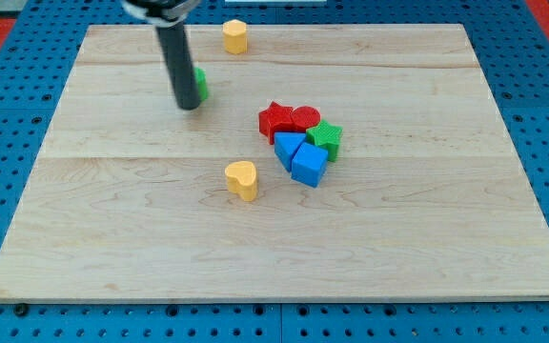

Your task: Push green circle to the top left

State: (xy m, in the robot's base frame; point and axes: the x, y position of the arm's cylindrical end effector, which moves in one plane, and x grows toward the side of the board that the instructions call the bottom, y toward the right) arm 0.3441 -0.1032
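Rod descends from the far left of the view, dark and straight, its tip (pixel 188 106) resting on the desk (pixel 112 238) in the far-left part of the board. Arm carries no gripper; nothing is held. Green circle (pixel 200 84) sits just right of the rod, mostly hidden behind it, only its right edge showing; touching or nearly so, cannot tell which. Yellow block (pixel 235 36), roughly hexagonal, stands farther back and slightly right, near the far edge. Cluster lies right of centre: red star (pixel 274 120) and red round block (pixel 305 118) side by side, green star (pixel 328 137) at their right, two blue blocks nearer, one triangular (pixel 288 148) and one cube-like (pixel 310 165), all packed together. Yellow heart (pixel 242 179) sits alone, nearer and left of the cluster, apart from it.
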